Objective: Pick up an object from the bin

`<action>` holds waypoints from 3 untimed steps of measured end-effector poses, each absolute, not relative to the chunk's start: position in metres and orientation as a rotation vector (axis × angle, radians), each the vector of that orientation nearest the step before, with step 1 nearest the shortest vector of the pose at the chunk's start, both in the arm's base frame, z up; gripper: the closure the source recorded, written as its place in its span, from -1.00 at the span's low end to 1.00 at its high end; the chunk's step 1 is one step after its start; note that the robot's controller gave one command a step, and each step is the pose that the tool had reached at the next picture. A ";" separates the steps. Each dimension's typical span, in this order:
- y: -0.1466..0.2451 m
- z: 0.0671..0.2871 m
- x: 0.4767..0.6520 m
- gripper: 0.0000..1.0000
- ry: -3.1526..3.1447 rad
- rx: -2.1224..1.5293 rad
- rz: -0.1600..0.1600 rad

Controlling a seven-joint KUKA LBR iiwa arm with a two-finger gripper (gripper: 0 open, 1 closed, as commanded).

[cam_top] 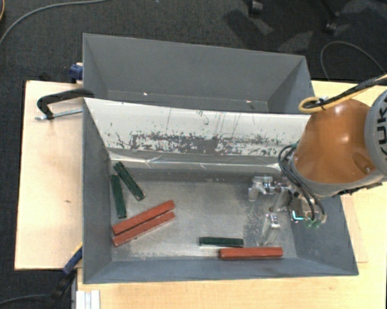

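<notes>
Front wall, right: one red bar (pixel 250 252) lying flat, a short dark green bar (pixel 220 242) just beside its left end. Just behind these: gripper (pixel 272 224), low over the bin (pixel 94 204) floor; released or clenched cannot be told. Farther left: paired red bars (pixel 143 223), then two dark green bars (pixel 124 187).

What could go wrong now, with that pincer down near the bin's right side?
The pincer hangs beside the red bar, not over it, so it might grab nothing. That bar lies close to the bin's front wall, with a dark green bar next to it, so a grab could be cramped.
</notes>
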State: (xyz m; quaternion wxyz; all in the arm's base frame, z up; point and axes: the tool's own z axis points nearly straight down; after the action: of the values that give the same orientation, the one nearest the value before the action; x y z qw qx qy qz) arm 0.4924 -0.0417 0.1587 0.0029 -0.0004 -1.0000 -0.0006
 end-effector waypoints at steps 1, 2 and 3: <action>0.086 0.104 0.496 -1.00 -3.138 0.026 -0.008; 0.206 0.078 0.528 -1.00 -3.144 0.162 -0.011; 0.200 0.078 0.529 1.00 -3.141 0.151 0.000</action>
State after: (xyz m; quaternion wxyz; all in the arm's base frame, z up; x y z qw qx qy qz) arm 0.5285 0.2003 0.0780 -0.0013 0.0482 -0.9988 -0.0001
